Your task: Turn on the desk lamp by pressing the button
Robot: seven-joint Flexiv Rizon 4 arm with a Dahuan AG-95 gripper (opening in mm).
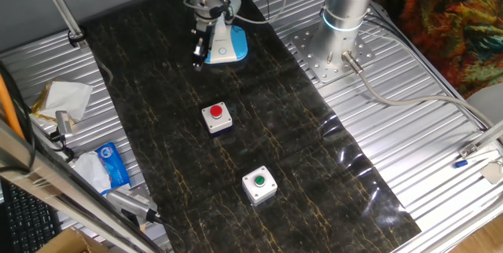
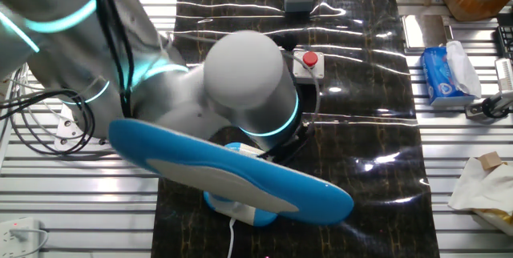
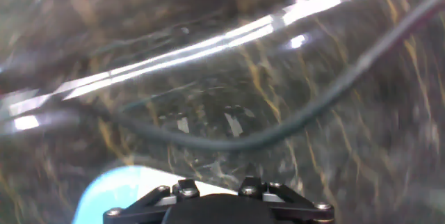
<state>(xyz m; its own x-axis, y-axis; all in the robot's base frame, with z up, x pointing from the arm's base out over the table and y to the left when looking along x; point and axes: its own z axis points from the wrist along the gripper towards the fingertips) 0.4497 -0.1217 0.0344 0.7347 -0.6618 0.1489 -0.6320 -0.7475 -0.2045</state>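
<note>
The desk lamp's light-blue base with its white top plate (image 1: 229, 45) sits at the far end of the dark marbled mat. My gripper (image 1: 198, 61) points down just left of the base, close to its edge. Its fingers look dark and narrow, and no view shows a gap or contact at the tips. The button shows as a small circle on the white top plate. In the other fixed view the lamp's long blue-and-white head (image 2: 240, 174) fills the foreground, with the base (image 2: 240, 208) below it and my arm behind. The hand view is blurred and shows a corner of the blue base (image 3: 115, 190).
A grey box with a red dome button (image 1: 217, 117) stands mid-mat, and one with a green dome button (image 1: 258, 185) stands nearer the front. The arm's base (image 1: 344, 17) is at the back right. A dark cable (image 3: 292, 123) hangs from the arm above the mat. A tissue pack (image 1: 112, 166) and crumpled paper (image 1: 63, 98) lie left.
</note>
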